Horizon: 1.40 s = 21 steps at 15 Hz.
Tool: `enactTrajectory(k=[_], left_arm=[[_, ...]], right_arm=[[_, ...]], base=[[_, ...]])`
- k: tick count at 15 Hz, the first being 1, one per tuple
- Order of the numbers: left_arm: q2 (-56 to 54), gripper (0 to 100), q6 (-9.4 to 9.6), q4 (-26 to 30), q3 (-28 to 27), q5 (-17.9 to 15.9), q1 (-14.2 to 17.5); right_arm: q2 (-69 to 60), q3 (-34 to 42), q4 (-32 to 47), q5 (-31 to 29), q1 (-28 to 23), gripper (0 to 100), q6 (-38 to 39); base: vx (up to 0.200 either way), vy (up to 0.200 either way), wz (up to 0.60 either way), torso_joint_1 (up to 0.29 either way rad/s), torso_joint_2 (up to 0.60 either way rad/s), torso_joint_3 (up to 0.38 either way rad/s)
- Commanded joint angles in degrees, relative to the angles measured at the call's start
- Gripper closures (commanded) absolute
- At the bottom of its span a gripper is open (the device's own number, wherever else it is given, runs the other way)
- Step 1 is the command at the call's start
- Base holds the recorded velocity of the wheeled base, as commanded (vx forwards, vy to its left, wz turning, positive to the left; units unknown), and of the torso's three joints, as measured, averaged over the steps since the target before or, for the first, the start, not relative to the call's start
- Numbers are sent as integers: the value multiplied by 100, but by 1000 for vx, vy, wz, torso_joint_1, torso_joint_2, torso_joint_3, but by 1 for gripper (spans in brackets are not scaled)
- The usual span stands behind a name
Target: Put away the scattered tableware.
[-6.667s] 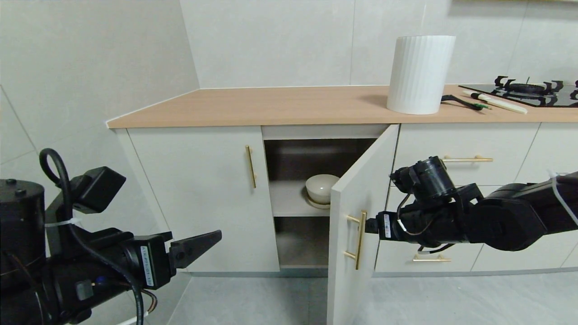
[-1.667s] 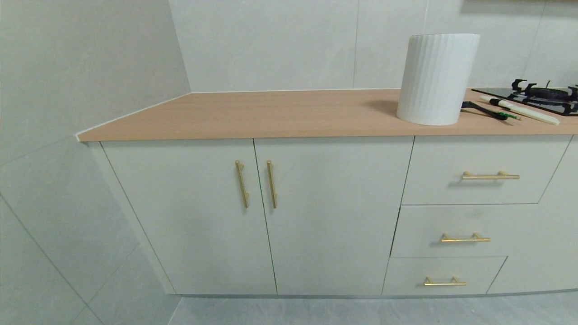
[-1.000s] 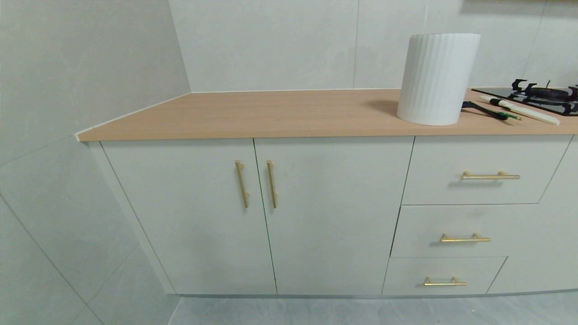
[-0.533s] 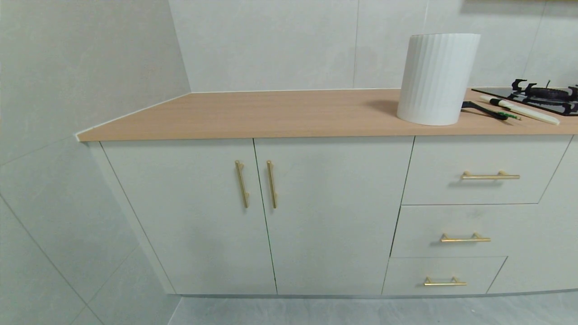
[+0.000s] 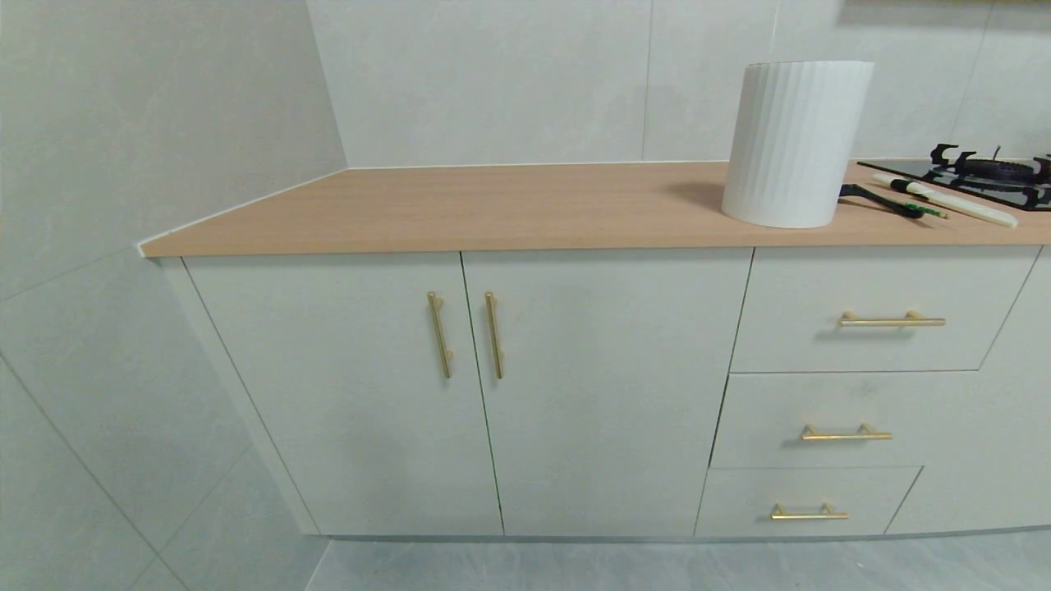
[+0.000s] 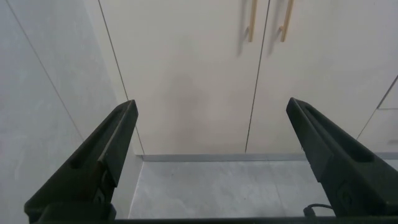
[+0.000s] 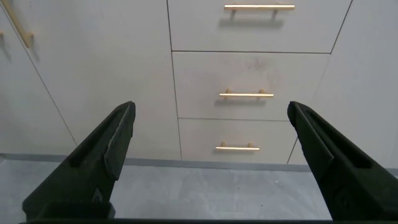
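2 utensils [image 5: 944,199] on counter [image 5: 493,205], between canister [image 5: 792,144] and hob [image 5: 985,168]; probably awaiting stowage. Below, doors [image 5: 608,386] shut. Jaws apart and empty on left gripper [image 6: 210,104] and right gripper [image 7: 210,106], low before doors and drawers [image 7: 249,81], likely parked clear of door swing.

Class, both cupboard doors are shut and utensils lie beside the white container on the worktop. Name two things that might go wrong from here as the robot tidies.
1. The utensils lie right beside the tall white container; an arm reaching for them might tip it.
2. The two door handles sit close together, so the wide-open left gripper might catch both, or the wrong door.
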Motion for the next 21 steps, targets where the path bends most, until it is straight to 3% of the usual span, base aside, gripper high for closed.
enactTrajectory(k=[1,4,8,21], left_arm=[[1,0,-10,11,0,-4,0],[1,0,149,11,0,-4,0],[1,0,166,11,0,-4,0],[1,0,122,2,0,-4,0]], right_arm=[[11,0,4,1,2,0,5],[11,0,4,19,11,0,14],[11,0,4,19,11,0,23],[11,0,4,10,11,0,67]], base=[[0,0,0,0,0,0],[0,0,0,0,0,0],[0,0,0,0,0,0],[0,-200,0,2,2,-2]])
